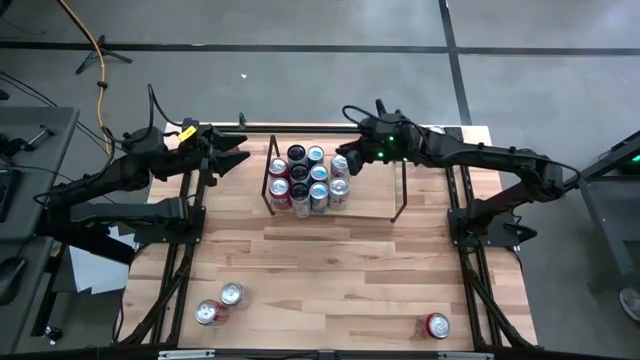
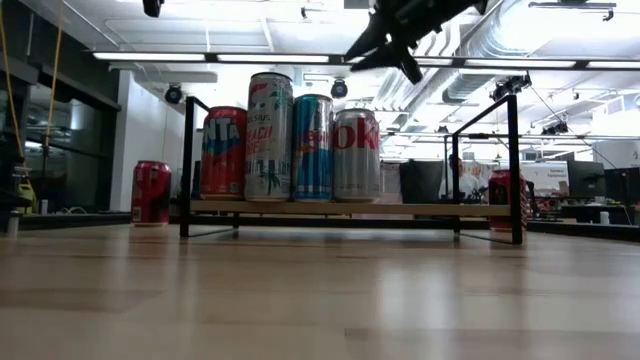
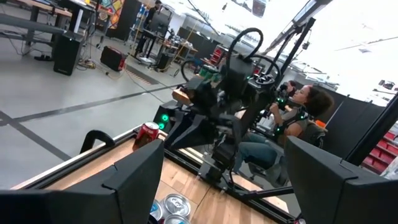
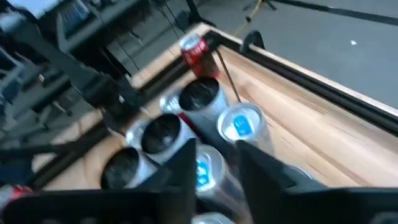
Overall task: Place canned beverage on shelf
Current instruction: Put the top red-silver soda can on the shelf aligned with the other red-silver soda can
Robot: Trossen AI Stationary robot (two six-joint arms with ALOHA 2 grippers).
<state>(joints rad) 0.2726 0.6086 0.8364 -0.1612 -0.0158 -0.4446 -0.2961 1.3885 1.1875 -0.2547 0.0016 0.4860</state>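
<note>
The shelf stands at the table's far middle, with a cluster of upright cans on its left part; they also show in the low view. My right gripper hovers open above the cluster's right side, clear of the can tops in the low view. In the right wrist view its fingers stand over a blue-topped can without touching it. My left gripper waits open to the left of the shelf, holding nothing.
Two cans stand on the table's near left and a red one on the near right. A red can stands on the table beside the shelf. The shelf's right half is bare. A seated person shows beyond the table.
</note>
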